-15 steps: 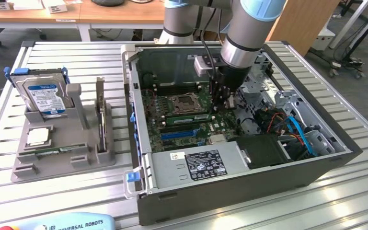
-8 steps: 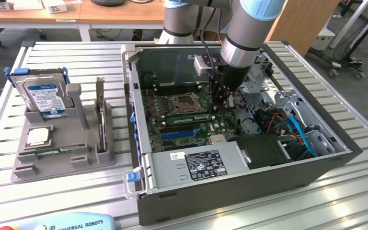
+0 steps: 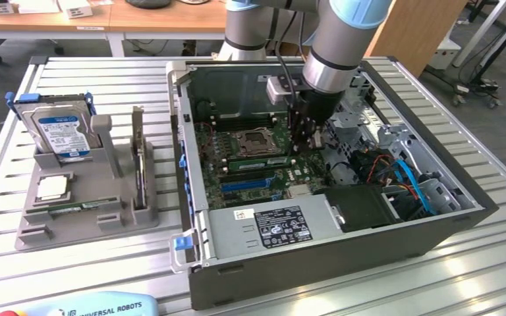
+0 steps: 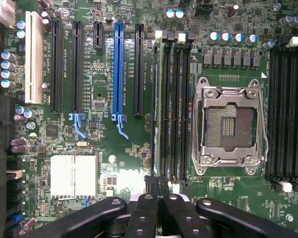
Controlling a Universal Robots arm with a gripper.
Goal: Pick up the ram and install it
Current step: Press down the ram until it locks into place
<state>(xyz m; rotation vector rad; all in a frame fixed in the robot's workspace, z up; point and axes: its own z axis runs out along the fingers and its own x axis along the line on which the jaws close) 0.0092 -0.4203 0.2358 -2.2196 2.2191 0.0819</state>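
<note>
In the exterior view, the gripper reaches down into the open computer case, in the middle of the frame. A green ram lies in the slots just beside it.

In the wrist view, the gripper is pinched tight and holds nothing. Its tips sit at the end of the ram, which seems to stand in a slot beside the processor socket. We think this is the pushing-in step. It needs a straight, gentle push.

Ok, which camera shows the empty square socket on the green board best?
The wrist view: it looks straight down on the socket, so its silver frame and bare middle are plain. The exterior view shows the socket small and slanted.
</note>
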